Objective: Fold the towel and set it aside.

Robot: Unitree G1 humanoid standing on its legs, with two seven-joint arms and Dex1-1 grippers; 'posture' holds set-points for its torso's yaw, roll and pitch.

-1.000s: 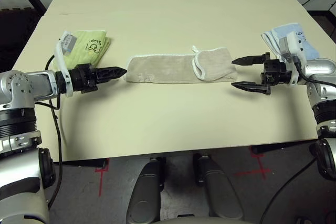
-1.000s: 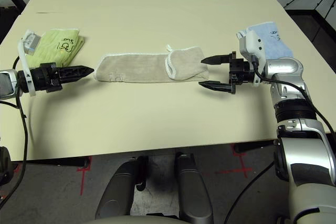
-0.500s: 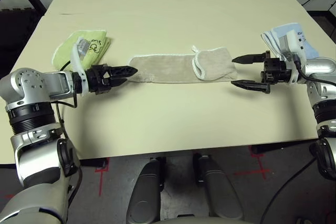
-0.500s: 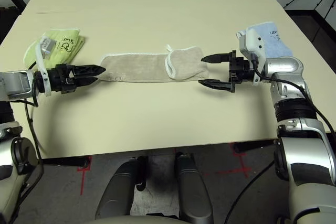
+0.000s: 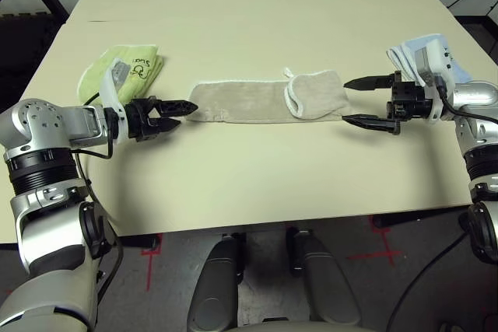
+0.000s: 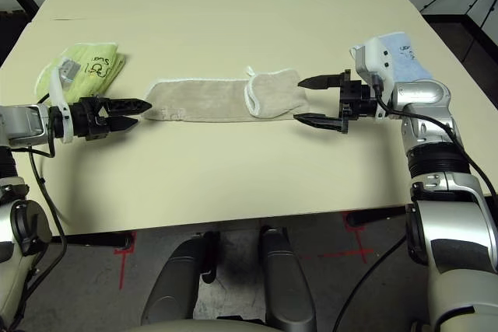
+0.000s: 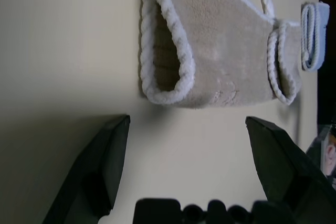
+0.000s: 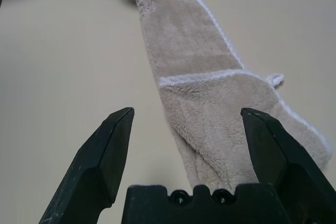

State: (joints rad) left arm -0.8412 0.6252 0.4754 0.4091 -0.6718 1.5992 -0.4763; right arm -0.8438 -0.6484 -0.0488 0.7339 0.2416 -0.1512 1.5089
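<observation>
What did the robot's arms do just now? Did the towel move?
The left gripper slid toward the near end of the towel, rolled its wrist, and now waits beside it with jaws open. Nothing was grabbed. The right gripper stayed open at the other end, and the towel lay flat where it was.

Illumination: even, bright, overhead. The counter (image 5: 257, 5) shows no glare. Shadows are soft and short beneath the towel (image 5: 268, 100) and each end effector. Head views are sharp; wrist views render near fingers (image 8: 105, 156) slightly soft.
</observation>
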